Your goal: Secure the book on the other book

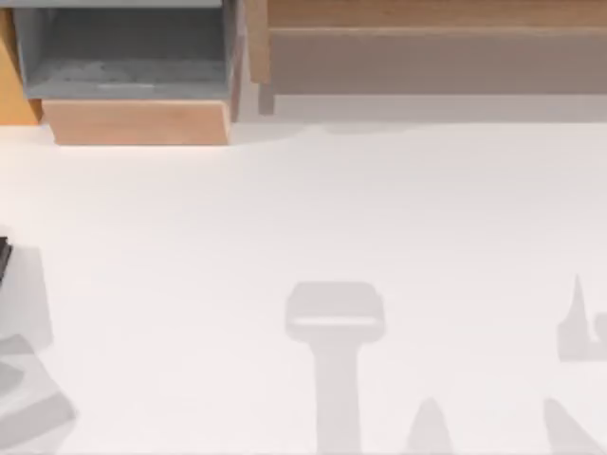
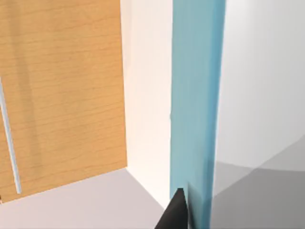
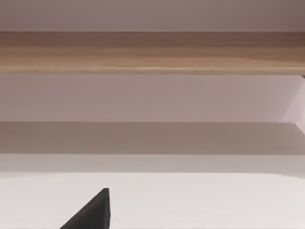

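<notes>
One blue book [image 2: 195,105] is showing in our left wrist view, seen against the pale counter [image 2: 267,95] near a wooden cabinet [image 2: 62,95], with a dark fingertip [image 2: 175,212] of our left claw touching or just over its edge; we cannot tell how that claw's fingers are set. From above we are seeing the white counter [image 1: 303,218], one grey open box [image 1: 123,47] in wood at the far left and one long wooden shelf [image 1: 427,38] at the far right, while our right wrist view is facing that shelf [image 3: 152,50] with one dark fingertip [image 3: 93,212] low in front, its set untellable too.
</notes>
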Robot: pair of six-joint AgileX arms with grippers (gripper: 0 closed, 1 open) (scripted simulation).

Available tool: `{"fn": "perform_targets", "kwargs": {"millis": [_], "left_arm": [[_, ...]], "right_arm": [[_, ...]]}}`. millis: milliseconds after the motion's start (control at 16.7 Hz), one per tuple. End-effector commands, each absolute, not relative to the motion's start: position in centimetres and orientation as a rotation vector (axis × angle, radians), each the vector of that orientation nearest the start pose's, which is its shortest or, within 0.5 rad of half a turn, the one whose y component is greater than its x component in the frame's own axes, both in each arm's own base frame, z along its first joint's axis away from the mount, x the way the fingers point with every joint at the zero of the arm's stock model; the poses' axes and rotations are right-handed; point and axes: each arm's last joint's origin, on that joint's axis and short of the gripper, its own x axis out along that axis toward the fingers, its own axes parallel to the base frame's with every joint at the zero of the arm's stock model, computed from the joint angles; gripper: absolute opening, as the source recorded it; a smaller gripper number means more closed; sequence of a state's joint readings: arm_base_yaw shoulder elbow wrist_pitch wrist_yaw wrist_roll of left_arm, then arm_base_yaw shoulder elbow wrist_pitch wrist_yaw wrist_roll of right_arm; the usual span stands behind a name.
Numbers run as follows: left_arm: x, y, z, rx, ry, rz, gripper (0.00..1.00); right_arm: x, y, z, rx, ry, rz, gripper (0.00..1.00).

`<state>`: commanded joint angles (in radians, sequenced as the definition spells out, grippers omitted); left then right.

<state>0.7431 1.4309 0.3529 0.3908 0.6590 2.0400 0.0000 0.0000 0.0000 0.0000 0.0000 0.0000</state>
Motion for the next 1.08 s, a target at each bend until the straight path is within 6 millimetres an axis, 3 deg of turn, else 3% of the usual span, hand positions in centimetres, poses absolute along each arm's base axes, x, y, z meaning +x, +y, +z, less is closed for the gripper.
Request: {"fn": "perform_targets", "kwargs": {"millis": [720, 1080], "left_arm": [[18.16, 14.07, 11.47, 1.54, 0.382, -0.436, 0.98], [18.16, 14.07, 11.47, 1.54, 0.382, -0.436, 1.0]], "right_arm": [[10.57, -0.12, 16.0, 0.0, 0.0, 0.0, 1.0], [10.57, -0.12, 16.0, 0.0, 0.0, 0.0, 1.0]]}}
